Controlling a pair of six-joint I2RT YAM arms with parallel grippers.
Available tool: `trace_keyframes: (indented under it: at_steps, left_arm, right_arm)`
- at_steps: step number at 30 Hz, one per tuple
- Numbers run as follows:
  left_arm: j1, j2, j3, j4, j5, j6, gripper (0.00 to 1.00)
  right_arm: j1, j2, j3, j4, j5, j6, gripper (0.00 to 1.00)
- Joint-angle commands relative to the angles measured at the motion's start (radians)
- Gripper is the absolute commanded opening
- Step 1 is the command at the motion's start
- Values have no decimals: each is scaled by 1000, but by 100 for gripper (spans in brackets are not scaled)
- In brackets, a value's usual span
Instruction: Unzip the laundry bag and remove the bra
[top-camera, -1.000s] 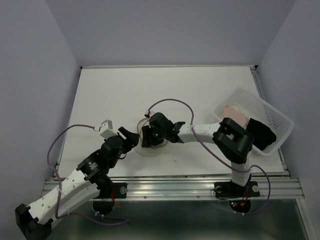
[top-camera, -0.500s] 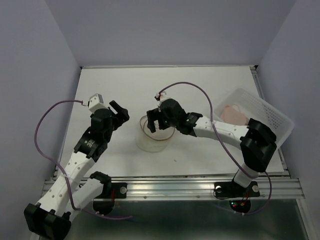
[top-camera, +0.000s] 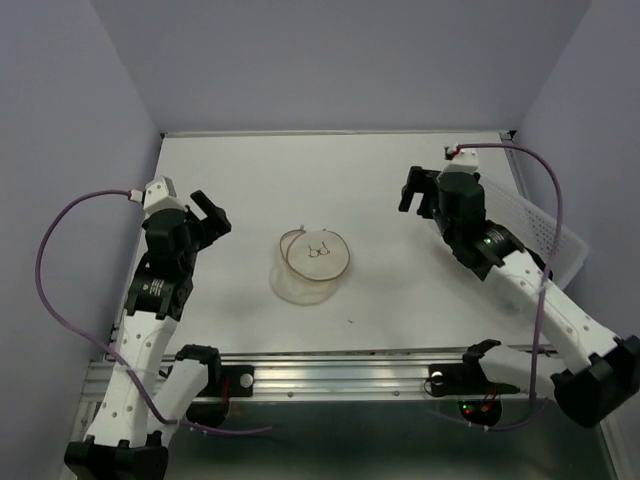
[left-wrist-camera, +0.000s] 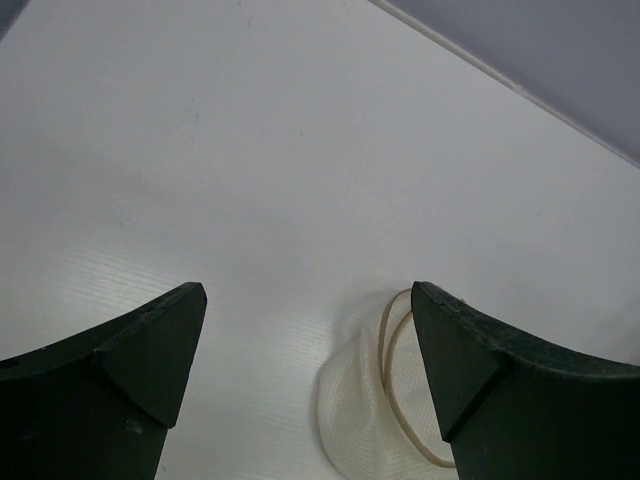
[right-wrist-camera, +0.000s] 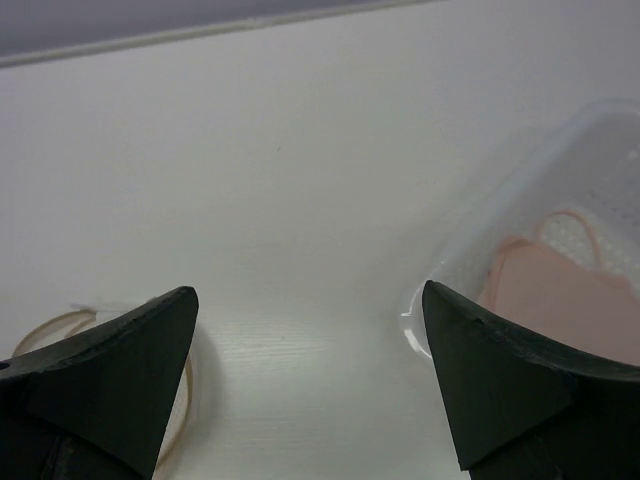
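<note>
Centrally, laundry bag (top-camera: 303, 284) with unreadable dark mark (top-camera: 320, 250)

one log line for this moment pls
left gripper: open, empty | right gripper: open, empty | laundry bag: lying free, neither gripper on it | bra: in basket
</note>
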Motion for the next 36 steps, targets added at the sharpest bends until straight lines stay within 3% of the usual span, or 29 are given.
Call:
trace_keyframes:
  at_steps: [1, 7, 11, 19, 26, 36]
  left_arm:
    - [12, -91, 80, -70, -23, 73, 98]
    - [12, -200, 154, -191, -76, 104, 99]
    - [12, -253, 197, -257, -98, 131, 99]
    - [12, -372, 258, -354, -121, 158, 99]
    - [12, -465, 245, -385, -104, 156, 99]
    - [12, -534, 237, -420, -92, 138, 99]
  right_arm:
    - [22, -231, 32, -91, 255, -34, 100]
    - [22, -499, 57, -241, 248, -48, 100]
    - [22, -667, 77, -312, 116, -84, 100]
    - [22, -819, 97, -399, 31, -149, 100]
    - [22, -944, 63, -367, -16, -212, 100]
    - [22, -1013, 57, -361, -32, -258, 100]
